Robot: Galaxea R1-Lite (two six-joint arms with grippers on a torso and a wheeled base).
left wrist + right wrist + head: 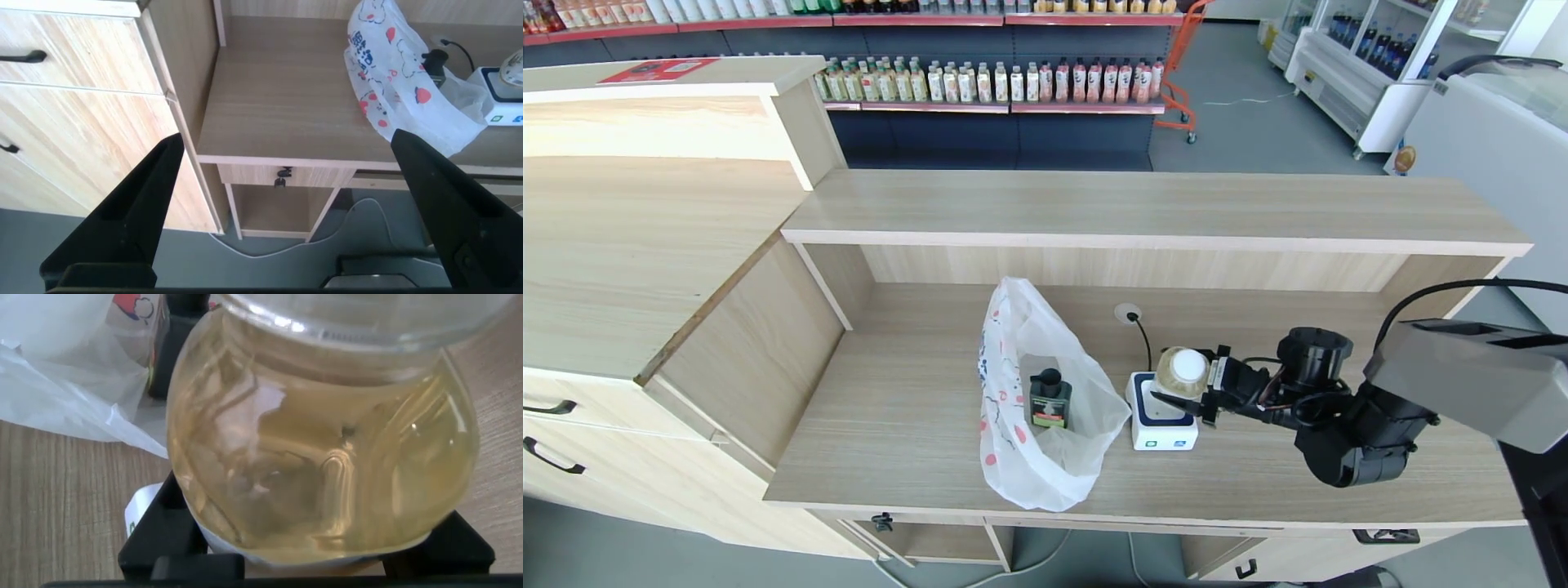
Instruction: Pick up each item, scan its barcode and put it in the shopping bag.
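R gripper is shut on a drink bottle, a clear round one w/ yellow liquid and a white cap. The cap faces up. The bottle is right over the scanner, a small white box w/ a blue top, on the right half of the counter. Can't tell if bottle and scanner touch. In the right wrist view the yellow bottle sits between two black fingers, one on each side, gripping its fat part.

Shopping bag is just left of the scanner, near the middle of the counter. It is white plastic w/ red shapes and its mouth is open. A dark bottle w/ a black cap stands up inside it.

A black cable runs from the scanner to a round hole at the far side of the counter.

L gripper is wide open, nothing in it, and hangs high off the near left corner of the counter. Its two black fingers are far apart. Beyond them are the bag, the scanner and wood drawers w/ black handles on the left.

Far back, shop shelves hold rows of drinks.
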